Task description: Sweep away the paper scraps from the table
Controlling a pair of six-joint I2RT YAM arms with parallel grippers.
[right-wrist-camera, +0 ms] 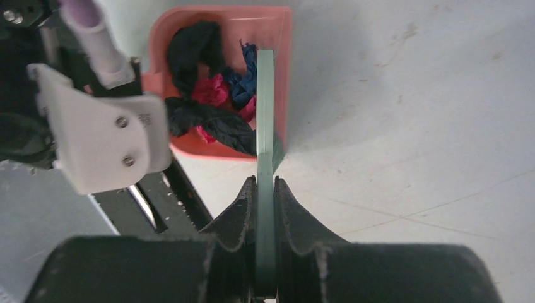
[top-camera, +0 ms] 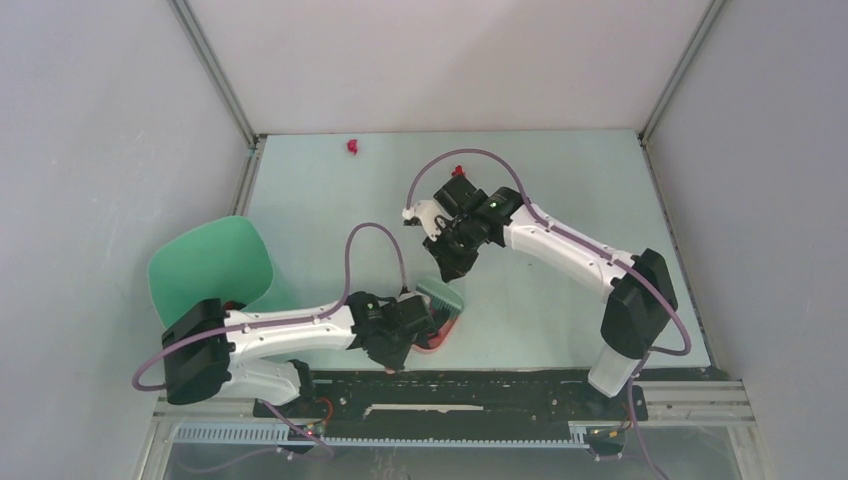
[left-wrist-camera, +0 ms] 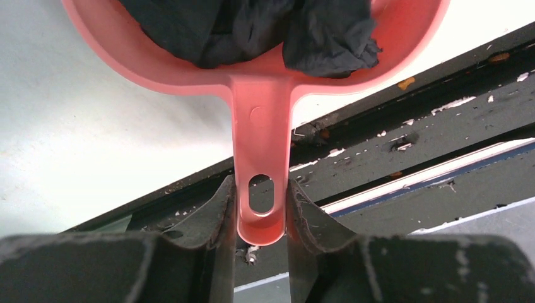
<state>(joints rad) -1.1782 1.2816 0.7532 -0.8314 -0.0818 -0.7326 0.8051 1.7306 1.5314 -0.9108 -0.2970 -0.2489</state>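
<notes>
My left gripper [left-wrist-camera: 260, 192] is shut on the handle of the pink dustpan [left-wrist-camera: 262, 120], near the table's front edge [top-camera: 405, 342]. Black, magenta and dark blue paper scraps [right-wrist-camera: 211, 95] lie piled in the pan [right-wrist-camera: 277, 38]. My right gripper [right-wrist-camera: 265, 187] is shut on the flat green brush [right-wrist-camera: 265, 107], whose head stands at the pan's open side [top-camera: 441, 294]. One red scrap [top-camera: 352, 146] lies alone on the pale green table [top-camera: 560, 180] near the far edge. A small red bit [top-camera: 457, 170] shows behind the right wrist; I cannot tell what it is.
A darker green round bin [top-camera: 212, 265] stands on the table's left side, beside the left arm. A black rail [top-camera: 520, 380] runs along the near edge. Grey walls close the left, right and far sides.
</notes>
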